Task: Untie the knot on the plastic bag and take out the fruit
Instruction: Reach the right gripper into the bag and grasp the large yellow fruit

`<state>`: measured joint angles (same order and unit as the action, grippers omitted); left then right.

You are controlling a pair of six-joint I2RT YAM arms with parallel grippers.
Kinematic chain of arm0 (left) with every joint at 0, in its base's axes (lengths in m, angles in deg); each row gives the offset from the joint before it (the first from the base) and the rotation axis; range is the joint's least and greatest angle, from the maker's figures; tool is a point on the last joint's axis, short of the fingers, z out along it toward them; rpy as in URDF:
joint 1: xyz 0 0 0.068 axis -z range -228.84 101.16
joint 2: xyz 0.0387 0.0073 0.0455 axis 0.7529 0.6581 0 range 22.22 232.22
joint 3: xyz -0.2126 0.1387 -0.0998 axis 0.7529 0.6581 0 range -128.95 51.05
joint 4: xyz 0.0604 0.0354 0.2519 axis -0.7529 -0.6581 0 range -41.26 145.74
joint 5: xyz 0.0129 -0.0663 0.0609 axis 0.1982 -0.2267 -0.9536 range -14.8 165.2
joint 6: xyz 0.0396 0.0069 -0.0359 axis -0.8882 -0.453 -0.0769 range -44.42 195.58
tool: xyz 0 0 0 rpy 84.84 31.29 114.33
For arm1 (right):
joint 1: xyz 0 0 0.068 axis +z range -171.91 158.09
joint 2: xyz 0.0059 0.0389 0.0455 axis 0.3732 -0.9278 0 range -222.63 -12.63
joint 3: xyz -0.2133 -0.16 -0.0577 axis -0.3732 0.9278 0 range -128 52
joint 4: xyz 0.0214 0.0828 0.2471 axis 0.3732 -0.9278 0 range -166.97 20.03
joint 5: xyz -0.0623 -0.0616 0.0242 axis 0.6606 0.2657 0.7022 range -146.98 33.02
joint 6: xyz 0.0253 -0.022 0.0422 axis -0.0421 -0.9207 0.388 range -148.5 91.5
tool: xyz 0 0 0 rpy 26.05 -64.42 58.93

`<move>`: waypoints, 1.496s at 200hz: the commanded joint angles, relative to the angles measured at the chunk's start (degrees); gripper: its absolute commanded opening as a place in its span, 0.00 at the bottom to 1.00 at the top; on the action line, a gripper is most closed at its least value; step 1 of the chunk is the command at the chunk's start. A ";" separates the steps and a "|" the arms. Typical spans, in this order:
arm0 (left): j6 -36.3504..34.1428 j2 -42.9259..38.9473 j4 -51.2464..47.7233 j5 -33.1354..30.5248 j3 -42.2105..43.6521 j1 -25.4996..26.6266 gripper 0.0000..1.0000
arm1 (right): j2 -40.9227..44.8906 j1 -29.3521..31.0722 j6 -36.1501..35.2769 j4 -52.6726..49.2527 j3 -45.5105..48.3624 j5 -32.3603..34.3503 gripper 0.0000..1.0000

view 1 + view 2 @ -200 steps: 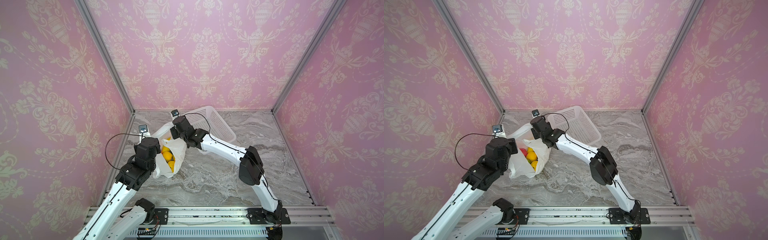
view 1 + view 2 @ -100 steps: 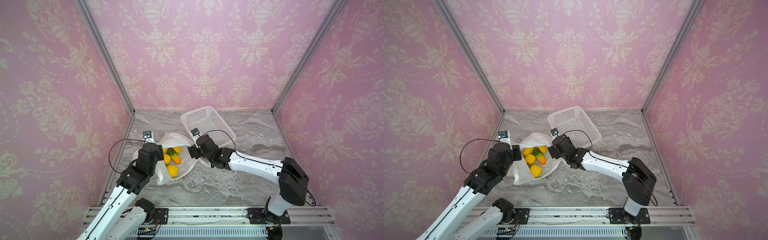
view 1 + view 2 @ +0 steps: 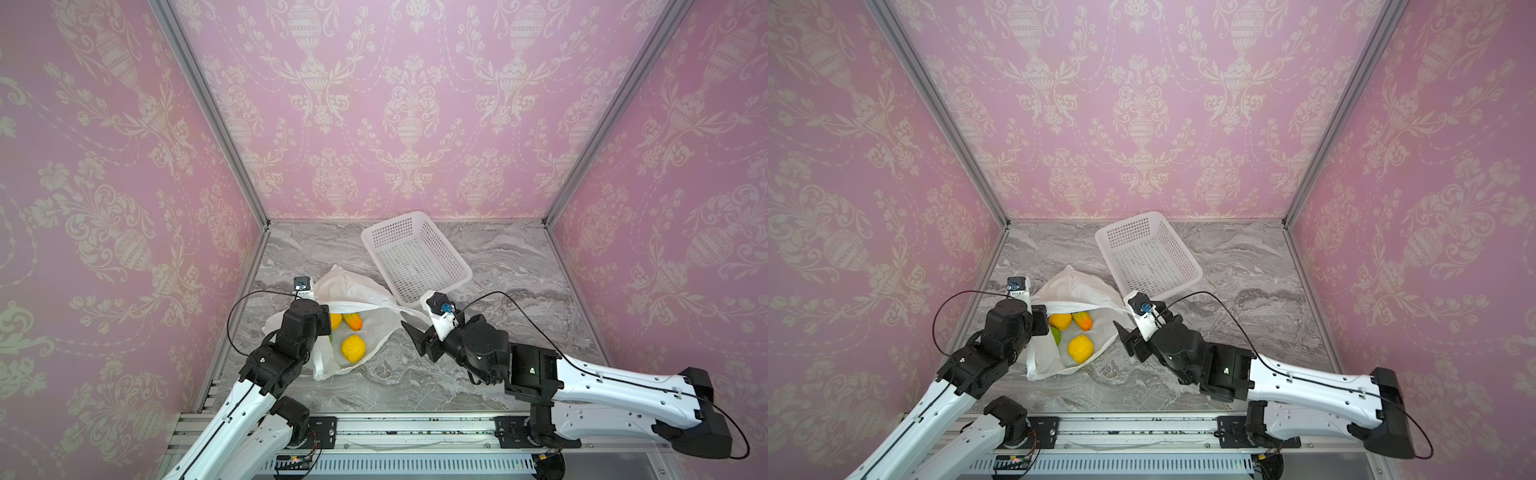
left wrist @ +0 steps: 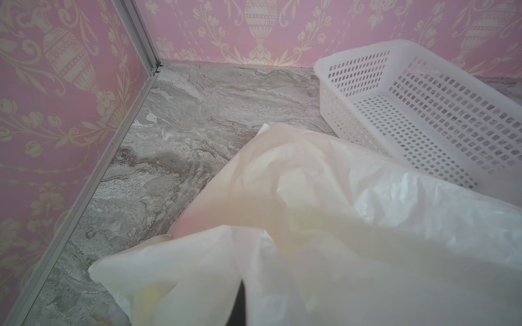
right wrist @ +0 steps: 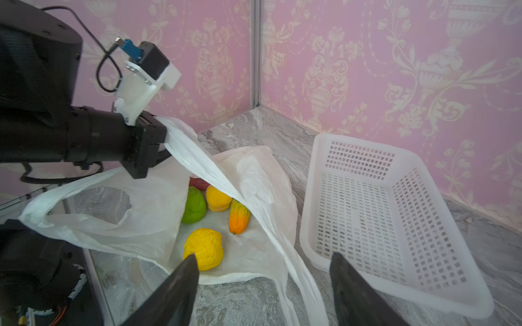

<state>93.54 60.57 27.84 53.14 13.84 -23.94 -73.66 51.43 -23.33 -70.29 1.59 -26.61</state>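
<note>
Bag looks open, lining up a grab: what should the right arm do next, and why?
Probably ease the open right gripper into the plastic bag toward the nearest yellow fruit: the left gripper holds the mouth up, and that fruit lies exposed.

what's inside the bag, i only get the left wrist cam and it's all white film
Observer: The plastic bag is open: a yellow fruit, a green fruit, a round orange fruit and an orange oblong fruit lie inside.
Operator: is my left claw on it
Observer: Yes, the left claw is shut on one of the bag's handles.
Operator: and the right claw
Observer: The right claw is open, gripping nothing, just outside the bag's mouth.
</note>
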 commanded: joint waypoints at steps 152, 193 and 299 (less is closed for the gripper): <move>0.14 -0.94 1.05 -2.73 2.47 -0.47 0.00 | -51.28 -4.75 10.42 14.55 -16.38 -12.77 0.91; 0.11 -3.30 1.14 -2.81 3.05 -0.47 0.00 | -56.85 -5.31 11.24 11.49 -22.97 -14.24 0.91; 0.07 -3.74 1.58 -3.38 3.61 -0.47 0.00 | -56.06 -5.32 11.81 12.23 -21.15 -15.20 0.53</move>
<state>93.51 57.18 29.02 50.67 16.31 -23.98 -131.23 45.99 -11.94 -58.79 -20.62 -41.21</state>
